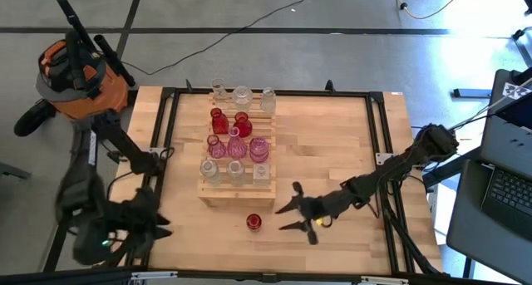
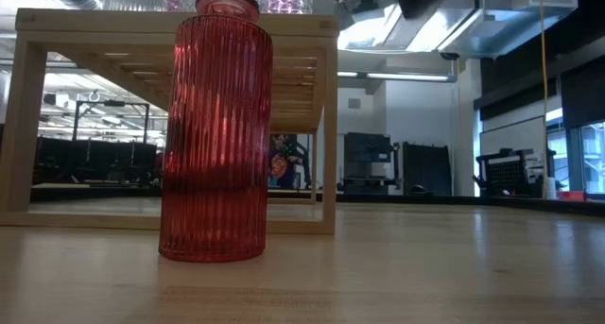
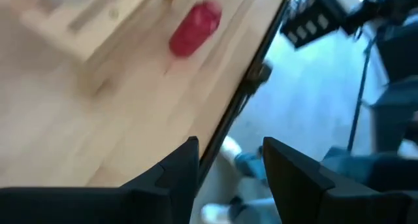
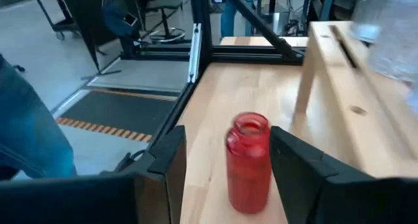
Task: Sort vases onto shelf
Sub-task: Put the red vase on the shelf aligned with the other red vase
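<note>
A small red ribbed vase (image 1: 253, 222) stands upright on its base on the wooden table, just in front of the shelf's near side (image 2: 216, 140). The pale wooden shelf (image 1: 236, 194) holds several clear, pink and red vases (image 1: 235, 145) on its tiers. My right gripper (image 1: 283, 218) is open and lies nearly level to the right of the red vase (image 4: 249, 160). Its fingers point at the vase and stop short of it. My left gripper (image 3: 228, 149) is open with nothing between its fingers, over the table's near left edge (image 1: 150, 223).
Black frame rails (image 1: 385, 144) run along the table's sides. A laptop (image 1: 499, 194) stands off the right edge. An orange-and-grey object (image 1: 75, 73) sits beyond the far left corner. A person's trouser leg (image 4: 26, 139) shows beside the table. Bare wood lies right of the shelf.
</note>
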